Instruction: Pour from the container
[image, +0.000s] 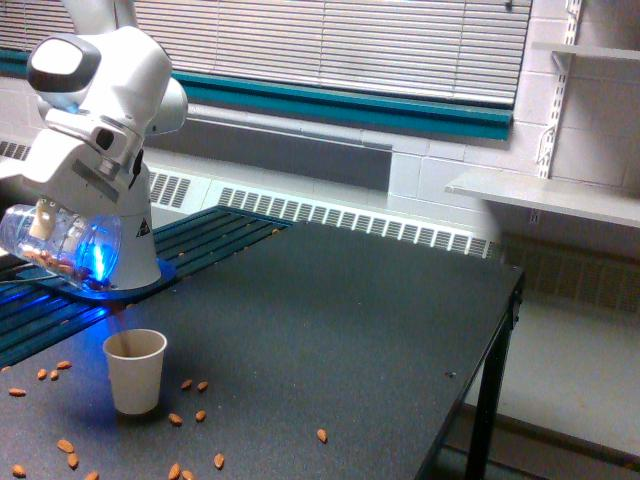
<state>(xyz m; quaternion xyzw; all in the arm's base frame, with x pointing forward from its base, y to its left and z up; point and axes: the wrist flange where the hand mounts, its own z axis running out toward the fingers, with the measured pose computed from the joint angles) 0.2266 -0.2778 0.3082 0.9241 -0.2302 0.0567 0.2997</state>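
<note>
black table (350, 310) by window blinds. gripper (60, 225) holds clear container (60, 245) tipped on side above paper cup (135, 370). few nuts left inside. spilled nuts (190, 415) lie around cup. pour looks nearly done.

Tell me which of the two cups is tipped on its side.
The clear container held in the hand, nuts inside, is tipped. The paper cup stands upright on the table.
</note>
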